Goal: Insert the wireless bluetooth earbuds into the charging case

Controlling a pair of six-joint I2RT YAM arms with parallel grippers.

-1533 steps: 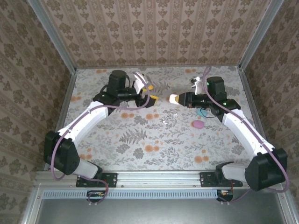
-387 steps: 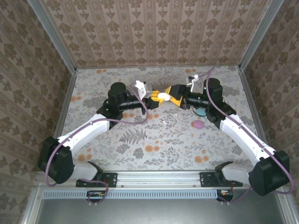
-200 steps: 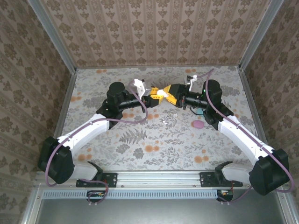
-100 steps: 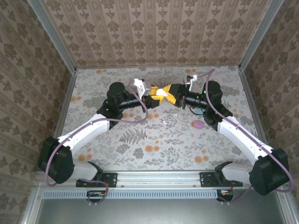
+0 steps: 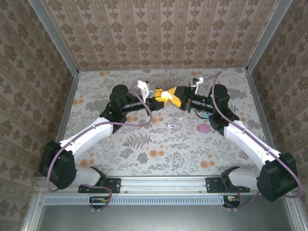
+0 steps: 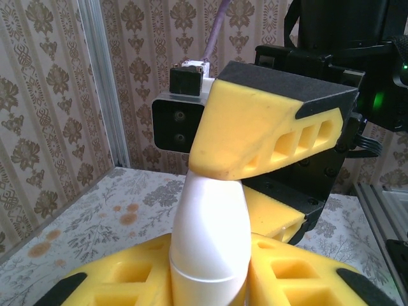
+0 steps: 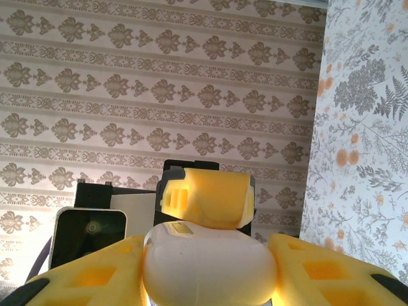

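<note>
Wallpapered walls and a floral table (image 5: 144, 159) frame two robot arms meeting above the far middle of the surface, where a white charging case (image 5: 167, 95) hangs in the air between them. The left gripper (image 5: 161, 98) pinches the case's lower half between its yellow pads; the left wrist view shows the shell standing upright there. The right gripper (image 5: 175, 96) clamps the upper half from the opposite side, one finger pressed on the tip.

The two-handed hold looks meant to brace the base while the lid is worked open, since one claw alone could hardly part so smooth a pebble. A thin seam rings the shell low down and appears shut (whether anything lies inside cannot be told).

Neither claw carries an earbud. A tiny white piece (image 5: 171, 126), likely one bud, lies on the table on the arm-base side of the case, well apart from it. A pink oval (image 5: 204, 128) rests to the right of the case and nearer the bases. A teal object (image 5: 207, 114) peeks out beside the right arm, between the pink oval and the case. Whether these two are buds or cases cannot be told. By this evidence, insertion has not begun.
</note>
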